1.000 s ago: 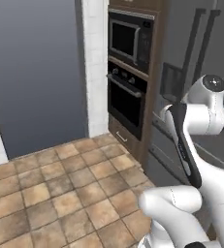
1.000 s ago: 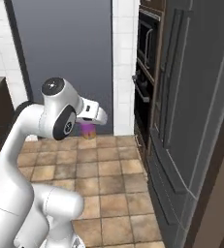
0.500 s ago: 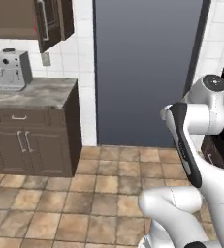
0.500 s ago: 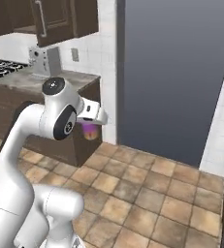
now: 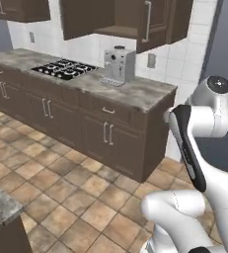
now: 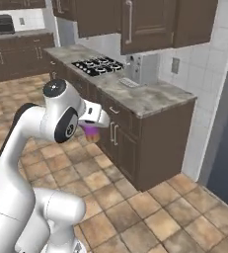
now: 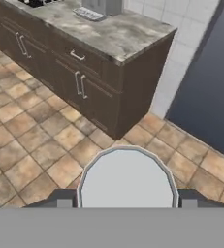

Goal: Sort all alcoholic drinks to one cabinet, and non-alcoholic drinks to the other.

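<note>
The gripper [image 6: 92, 130] is clamping the purple can [image 6: 91, 132] in transit, so keep it level while approaching the far wall cabinets [image 6: 150, 22]

Even, shadowless rendered light fills every view, with soft, coarse blur throughout and no glare anywhere.

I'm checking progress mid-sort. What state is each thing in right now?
claw: shut on the purple can.
purple can: held upright, off the floor, silvery top toward the hand camera.
upper cabinet above the coffee machine: door open.
lower cabinet doors: shut.
coffee machine: upright on the counter.
</note>
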